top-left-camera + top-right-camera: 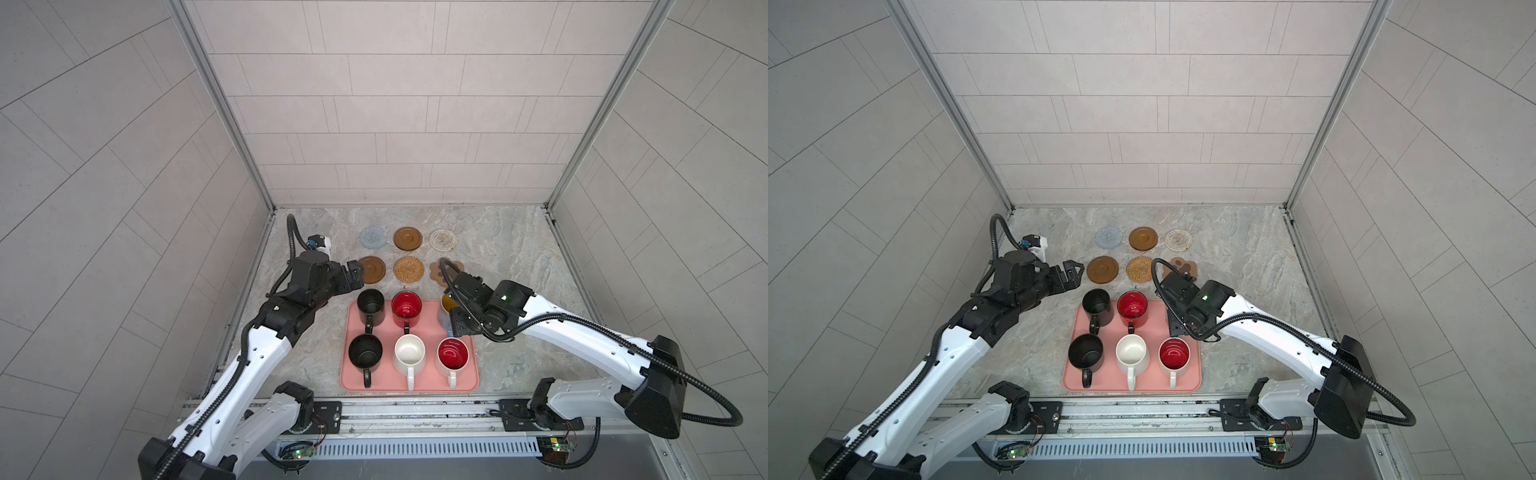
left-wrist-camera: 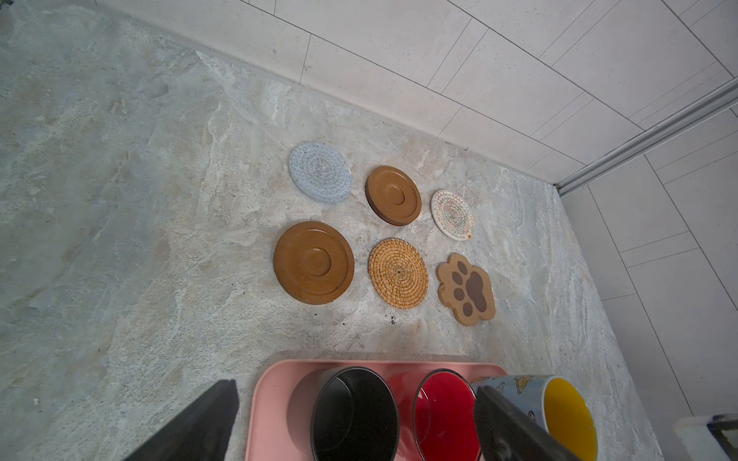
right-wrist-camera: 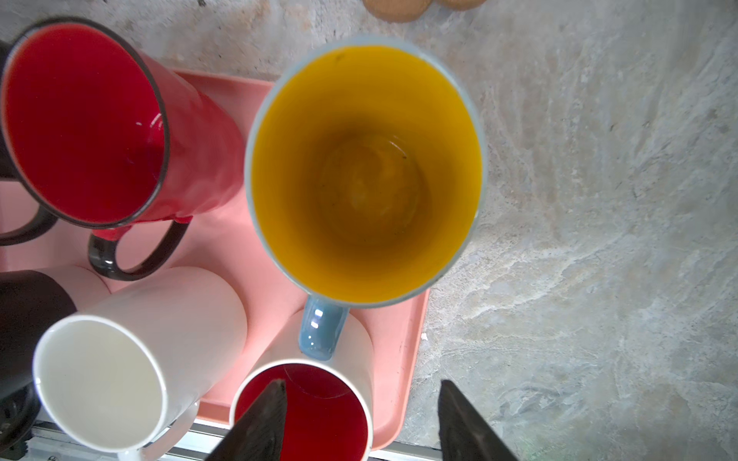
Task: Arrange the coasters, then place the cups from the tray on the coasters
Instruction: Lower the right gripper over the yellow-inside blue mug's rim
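Salmon-pink tray (image 1: 345,376) lies at the near edge of the marble-patterned table (image 1: 519,249) in both top views. Two rows of mugs stand on it. The far row is the far black mug (image 1: 370,302), the red mug (image 1: 406,306) and the light blue mug (image 1: 444,320), which the right arm (image 1: 540,316) mostly covers. The near row is the near black mug (image 1: 365,353), the white mug (image 1: 409,353) and the white mug with red inside (image 1: 453,353).

Beyond the tray six coasters lie apart in two rows. The far row is the grey-blue woven coaster (image 1: 373,237), the far brown grooved disc (image 1: 407,238) and the whitish woven coaster (image 1: 443,240). The near row is the near brown grooved disc (image 1: 371,269), the rattan coaster (image 1: 408,269) and the paw-shaped coaster (image 1: 451,266), which a cable crosses. The left gripper (image 1: 358,275) hovers near the near brown grooved disc, jaws wide apart and empty.

The left wrist view looks down between its two fingers (image 2: 199,423) at the far black mug and the red mug, with all six coasters beyond the tray.

In the right wrist view the right gripper (image 3: 361,383) hangs above the white mug with red inside, jaws apart and gripping nothing. The light blue mug's yellow inside fills the middle, and its handle stops short of the fingertips.
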Available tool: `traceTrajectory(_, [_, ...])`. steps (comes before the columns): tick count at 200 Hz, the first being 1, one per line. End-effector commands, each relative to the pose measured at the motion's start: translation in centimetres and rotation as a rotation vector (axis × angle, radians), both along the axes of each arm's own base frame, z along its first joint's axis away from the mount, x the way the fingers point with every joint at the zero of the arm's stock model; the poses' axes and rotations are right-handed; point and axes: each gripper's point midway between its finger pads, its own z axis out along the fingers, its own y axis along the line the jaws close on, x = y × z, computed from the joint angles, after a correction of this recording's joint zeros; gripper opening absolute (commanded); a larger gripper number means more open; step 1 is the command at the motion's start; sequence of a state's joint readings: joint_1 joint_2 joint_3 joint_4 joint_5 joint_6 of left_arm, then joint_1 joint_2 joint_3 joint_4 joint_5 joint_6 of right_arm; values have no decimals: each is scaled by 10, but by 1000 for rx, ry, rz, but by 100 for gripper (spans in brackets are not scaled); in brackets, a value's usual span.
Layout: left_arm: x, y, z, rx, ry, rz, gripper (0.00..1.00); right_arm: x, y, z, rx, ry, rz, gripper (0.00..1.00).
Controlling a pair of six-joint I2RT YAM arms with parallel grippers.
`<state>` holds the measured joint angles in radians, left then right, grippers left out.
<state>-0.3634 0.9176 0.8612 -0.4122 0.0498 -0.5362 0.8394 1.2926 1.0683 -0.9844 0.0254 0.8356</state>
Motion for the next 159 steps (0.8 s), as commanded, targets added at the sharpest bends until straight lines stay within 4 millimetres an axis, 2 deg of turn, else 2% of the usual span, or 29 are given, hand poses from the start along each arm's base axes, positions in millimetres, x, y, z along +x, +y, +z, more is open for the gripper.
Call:
traceTrajectory(1, [2, 2, 5, -23, -40, 26, 100, 1, 11, -1, 62, -2, -23, 63])
traceTrajectory(20, [4, 0, 2, -24, -30, 23, 100, 4, 20, 0, 108, -15, -32, 63])
traceTrajectory(58, [10, 0, -3, -36, -30, 44, 100, 8, 13, -12, 48, -8, -65, 63])
traceTrajectory(106, [11, 0, 2, -51, -57, 51, 100, 13, 3, -24, -62, 3, -96, 63])
traceTrajectory(159, [11, -3, 1, -62, -60, 36, 100, 16, -5, -25, -121, -4, -101, 61])
